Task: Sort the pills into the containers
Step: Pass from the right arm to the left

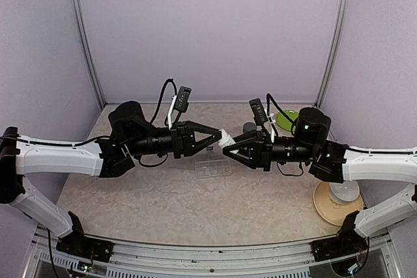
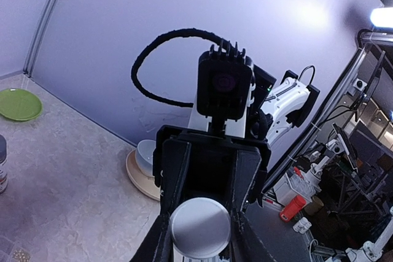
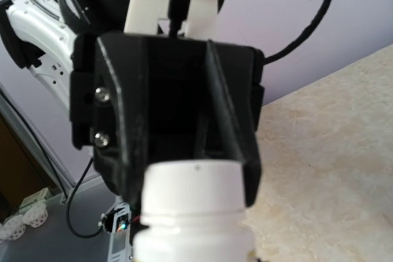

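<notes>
Above the table's middle, both arms meet on a white pill bottle. My right gripper is opening around the bottle's body. My left gripper is shut on its white cap. In the left wrist view the cap's round top sits between my fingers. The containers, a clear flat pill box, lie on the table just below the bottle. I can make out a few pills.
A second bottle with a grey cap stands behind the right gripper. A green plate lies at the back right. A white bowl on a tan plate sits at the right, near the right arm.
</notes>
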### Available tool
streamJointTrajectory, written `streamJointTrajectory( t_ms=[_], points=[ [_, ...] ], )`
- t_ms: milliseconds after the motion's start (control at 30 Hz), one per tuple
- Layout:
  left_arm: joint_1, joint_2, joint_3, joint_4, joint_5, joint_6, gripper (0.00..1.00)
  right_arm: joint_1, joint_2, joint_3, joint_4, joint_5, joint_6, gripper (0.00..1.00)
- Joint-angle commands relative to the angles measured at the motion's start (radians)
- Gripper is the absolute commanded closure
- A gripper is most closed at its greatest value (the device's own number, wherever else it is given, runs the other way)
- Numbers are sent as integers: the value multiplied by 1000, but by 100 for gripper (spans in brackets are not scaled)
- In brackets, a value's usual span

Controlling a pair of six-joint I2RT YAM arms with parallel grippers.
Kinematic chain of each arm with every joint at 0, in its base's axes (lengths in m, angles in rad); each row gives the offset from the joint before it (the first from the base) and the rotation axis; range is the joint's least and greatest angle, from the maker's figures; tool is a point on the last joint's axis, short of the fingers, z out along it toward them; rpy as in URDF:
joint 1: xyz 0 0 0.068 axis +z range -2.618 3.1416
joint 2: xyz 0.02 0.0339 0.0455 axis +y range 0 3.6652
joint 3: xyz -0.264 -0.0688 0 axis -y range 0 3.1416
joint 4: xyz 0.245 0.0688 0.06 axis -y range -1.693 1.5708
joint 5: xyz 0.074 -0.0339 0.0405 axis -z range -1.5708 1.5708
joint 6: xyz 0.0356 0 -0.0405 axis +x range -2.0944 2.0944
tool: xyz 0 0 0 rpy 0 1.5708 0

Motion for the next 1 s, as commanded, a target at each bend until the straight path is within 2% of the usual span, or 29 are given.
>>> streamJointTrajectory(
  t_ms=[0,167,267,367,433,467,667,967],
  points=[
    [-5,-32,-10,-27,-26,46,100,-31,-9,-3,9,66,9,56],
    [-4,-23,-7,-42,-47,39,100,-31,-7,1,-13,84,-9,36],
    [-1,-20,-7,-46,-57,33,100,-31,-7,3,-30,95,-10,29],
    [7,-23,-7,-63,-76,33,100,-31,-15,5,-59,122,-62,16],
    [12,-29,-6,-87,-100,42,100,-31,-28,5,-88,157,-84,3],
    [16,-30,-4,-104,-111,47,100,-31,-35,5,-99,176,-99,0],
    [45,-40,-5,-212,-220,91,100,-32,-59,8,-167,279,-154,0],
    [118,-35,-31,-306,-362,134,100,-34,-58,9,-210,342,-171,0]
  ],
)
